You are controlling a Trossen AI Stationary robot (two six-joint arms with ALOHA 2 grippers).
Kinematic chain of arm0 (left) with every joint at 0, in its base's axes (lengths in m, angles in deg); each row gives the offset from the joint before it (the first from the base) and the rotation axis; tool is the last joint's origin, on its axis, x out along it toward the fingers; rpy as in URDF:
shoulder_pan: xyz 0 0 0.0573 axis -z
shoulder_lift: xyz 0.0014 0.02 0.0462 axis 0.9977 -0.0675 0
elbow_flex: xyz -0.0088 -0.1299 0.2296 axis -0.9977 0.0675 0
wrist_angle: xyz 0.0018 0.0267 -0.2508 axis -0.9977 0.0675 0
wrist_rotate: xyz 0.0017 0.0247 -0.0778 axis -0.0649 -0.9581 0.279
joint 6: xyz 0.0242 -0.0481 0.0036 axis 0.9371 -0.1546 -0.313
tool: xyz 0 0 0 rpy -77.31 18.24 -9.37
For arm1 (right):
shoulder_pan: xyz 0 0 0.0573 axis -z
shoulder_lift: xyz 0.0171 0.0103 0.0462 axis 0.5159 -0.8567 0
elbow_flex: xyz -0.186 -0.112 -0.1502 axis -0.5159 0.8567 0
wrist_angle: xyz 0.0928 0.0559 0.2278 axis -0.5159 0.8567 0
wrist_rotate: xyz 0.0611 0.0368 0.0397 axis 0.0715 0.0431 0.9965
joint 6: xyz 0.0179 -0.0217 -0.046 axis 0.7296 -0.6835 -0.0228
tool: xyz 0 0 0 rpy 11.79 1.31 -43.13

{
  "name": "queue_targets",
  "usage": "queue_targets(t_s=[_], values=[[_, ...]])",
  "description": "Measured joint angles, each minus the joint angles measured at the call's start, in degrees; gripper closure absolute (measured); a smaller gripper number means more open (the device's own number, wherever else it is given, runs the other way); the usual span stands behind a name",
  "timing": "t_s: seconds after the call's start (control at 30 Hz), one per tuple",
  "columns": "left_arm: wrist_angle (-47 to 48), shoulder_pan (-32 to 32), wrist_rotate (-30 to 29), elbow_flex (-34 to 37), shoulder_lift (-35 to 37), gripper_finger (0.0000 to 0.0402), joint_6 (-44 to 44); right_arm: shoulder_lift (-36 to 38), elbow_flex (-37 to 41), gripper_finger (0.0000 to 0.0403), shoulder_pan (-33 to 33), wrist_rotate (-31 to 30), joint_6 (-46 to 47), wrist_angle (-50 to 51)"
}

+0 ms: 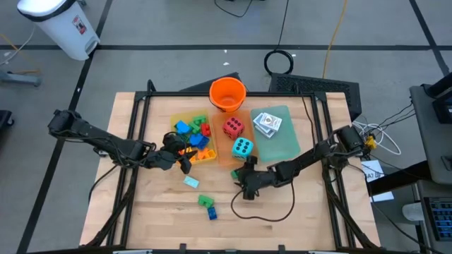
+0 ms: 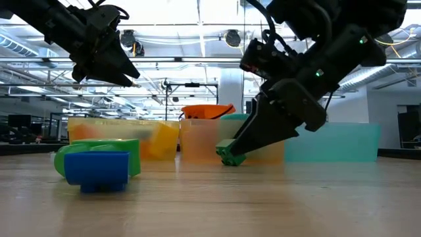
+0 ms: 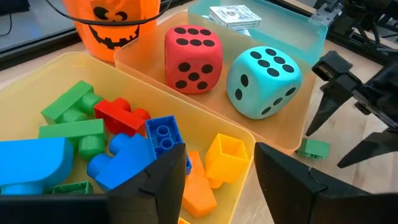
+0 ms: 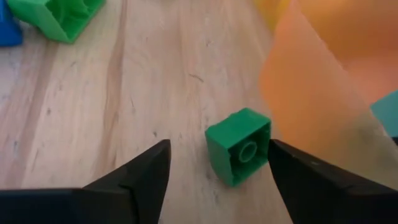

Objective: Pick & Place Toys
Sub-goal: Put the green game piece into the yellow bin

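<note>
Your right gripper (image 1: 241, 176) is hovering low over the table just near of the orange tray (image 1: 224, 156), with its fingers spread wide. In its wrist view a small green brick (image 4: 240, 146) is lying on the bare wood between the two fingers, not touched by either, just beside the tray's corner. The low view shows the same brick (image 2: 229, 155) resting on the table under the fingertips.

Your left gripper (image 1: 185, 153) is hanging over the near left part of the yellow tray (image 1: 174, 121), fingers apart and holding nothing. Looking past them, you are seeing the bricks piled in that tray: a red brick (image 3: 121, 114), a blue brick (image 3: 165, 138), a yellow brick (image 3: 226, 159), green ones and a large rounded blue piece at the left.

The red die (image 1: 234, 127) and the teal die (image 1: 242, 147) are sitting side by side in the orange tray, the red one farther away, the teal one nearer. The card packs (image 1: 267, 123) are lying in the green tray (image 1: 287, 149) to the right. The orange bucket (image 1: 227, 94) is standing at the far edge of the table behind the trays.

Out on the open wood, a pale teal brick (image 1: 191, 182) is lying near of the yellow tray. Nearer still, a green brick (image 1: 205, 201) and a blue brick (image 1: 212, 212) are lying close together; in the low view they are filling the left foreground.
</note>
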Motion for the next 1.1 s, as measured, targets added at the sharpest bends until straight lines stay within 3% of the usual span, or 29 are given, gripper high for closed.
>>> queue_targets(t_s=[0.47,0.83,0.97,1.1], values=[[-0.02,0.00,0.00,0.00,0.00,0.0199,-0.56,-3.32,2.08,0.0195,2.16,5.53,-12.06,-11.61],[-0.02,0.00,0.02,0.00,0.00,0.0206,-0.61,-3.57,2.14,0.0244,-0.51,8.55,-11.71,-9.92],[-0.02,0.00,0.02,0.00,0.00,0.0198,-0.61,-3.69,2.14,0.0243,-0.86,5.42,-11.88,-9.95],[-0.02,0.00,0.04,0.00,0.00,0.0200,-0.68,-3.76,2.21,0.0212,-0.86,4.97,-12.46,-11.45]])
